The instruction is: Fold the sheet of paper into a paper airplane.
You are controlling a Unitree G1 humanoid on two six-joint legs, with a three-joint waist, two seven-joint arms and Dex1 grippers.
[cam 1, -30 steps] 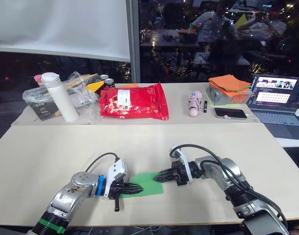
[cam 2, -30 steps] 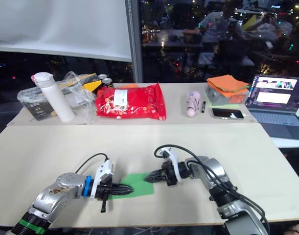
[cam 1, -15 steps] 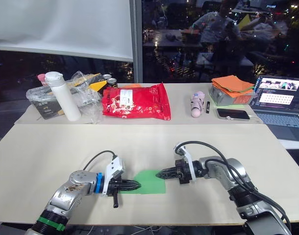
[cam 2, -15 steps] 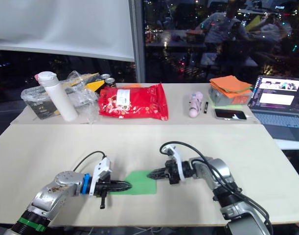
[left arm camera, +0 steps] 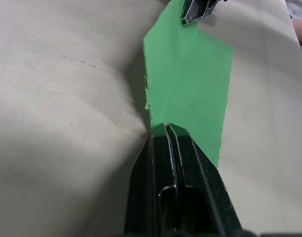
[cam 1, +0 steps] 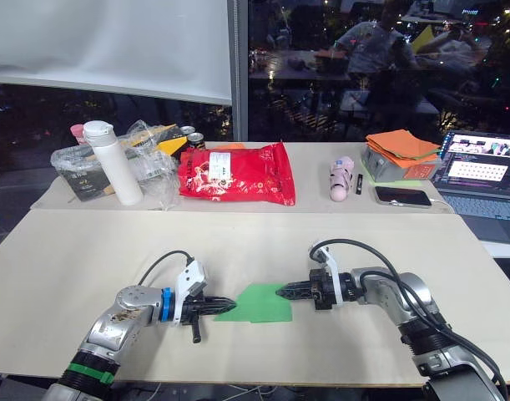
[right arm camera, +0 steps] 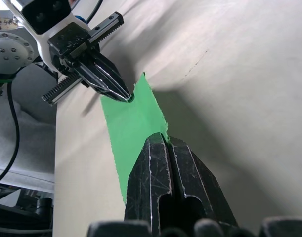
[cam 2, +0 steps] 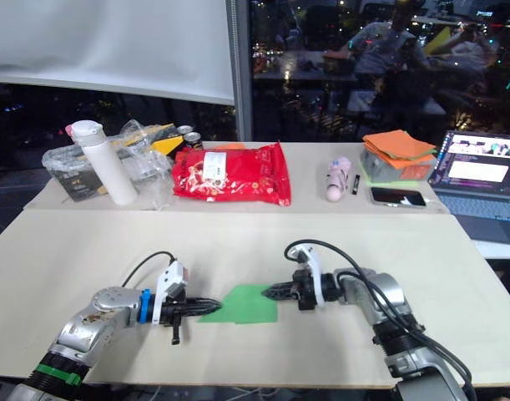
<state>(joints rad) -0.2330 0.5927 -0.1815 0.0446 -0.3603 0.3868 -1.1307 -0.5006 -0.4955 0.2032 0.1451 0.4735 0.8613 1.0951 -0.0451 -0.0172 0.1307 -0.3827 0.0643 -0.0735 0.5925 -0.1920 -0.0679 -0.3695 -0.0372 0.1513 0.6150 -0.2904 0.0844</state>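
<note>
beige table (cam 1: 63, 251) carries everything. back edge, from the robot's left to right: clear bag of clutter (cam 1: 146, 163), white bottle (cam 1: 113, 163) upright in front of it, red glossy bag (cam 1: 235, 173) lying flat, small pink object (cam 1: 341, 180), orange cloth stack (cam 1: 402, 148) on a grey box, phone (cam 1: 402, 196), open laptop (cam 1: 488, 163). sheet of paper (cam 1: 259, 304), bright green, sits near the table's front edge between the two arms, one corner already folded so its outline is angled on the left side. left end effector (cam 1: 229, 303) is clenched on the paper's left edge, fingers (left arm camera: 178, 163) pressed together with the green edge caught at the tips. right end effector (cam 1: 281, 292) is clenched on the opposite, right edge near the far corner, fingers (right arm camera: 158, 170) together on the paper. the two end effectors point at each other across the sheet.
</note>
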